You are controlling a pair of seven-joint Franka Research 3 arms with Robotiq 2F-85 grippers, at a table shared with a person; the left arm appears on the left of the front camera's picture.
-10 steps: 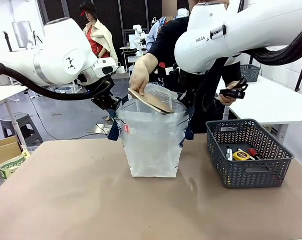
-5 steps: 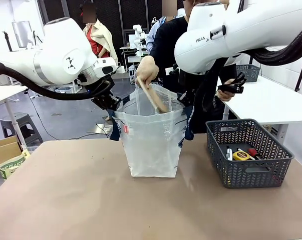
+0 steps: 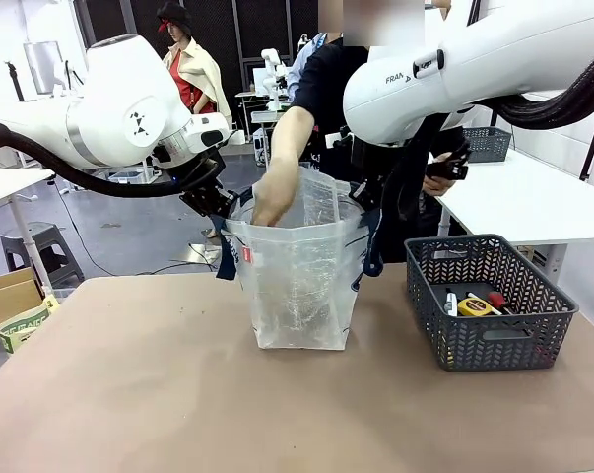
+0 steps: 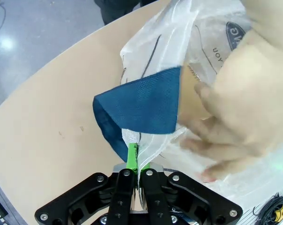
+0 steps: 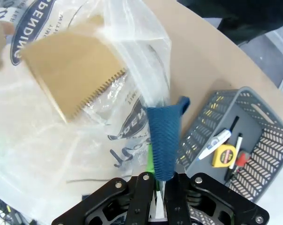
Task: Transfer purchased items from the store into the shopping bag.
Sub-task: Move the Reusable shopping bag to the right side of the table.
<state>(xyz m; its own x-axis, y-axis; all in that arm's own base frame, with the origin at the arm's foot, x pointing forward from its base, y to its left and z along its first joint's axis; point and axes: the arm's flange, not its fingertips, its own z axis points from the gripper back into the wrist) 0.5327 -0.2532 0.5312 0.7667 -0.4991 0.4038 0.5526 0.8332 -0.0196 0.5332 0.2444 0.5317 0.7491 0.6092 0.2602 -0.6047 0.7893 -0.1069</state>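
**Notebook goes into the bag; both grippers keep the mouth open**

A second ago the person held the kraft-covered notebook [image 5: 71, 79] flat over the bag's mouth. Half a second ago it was tipped on edge. Now the person's hand [image 3: 269, 207] is down past the rim of the shopping bag [image 3: 301, 286], and the right wrist view shows the notebook, spiral-bound edge down, behind the translucent film. I judge one item to be as good as delivered, though you cannot tell whether the hand has let go.

Your arms have not shifted. The left gripper [image 4: 134, 154] is pinched tight on the bag's rim just below the navy handle [image 4: 141, 110], with film caught between the green pads. The right gripper [image 5: 153, 173] is clamped the same way on the opposite handle, so the mouth is stretched open between them. The bag stands upright on the table [image 3: 129, 394], near its middle.

The grey lattice basket [image 3: 494, 335] sits apart from the bag on the robot's right. It holds a yellow tape measure [image 5: 219, 156], a white pen-like piece [image 5: 215, 140] and a small red item [image 3: 495, 298], so the transfer is not finished. The person's other hand [image 3: 444, 169] holds something dark that I cannot identify.

Hold both grips steady: a slack rim could fold the mouth shut on the hand.
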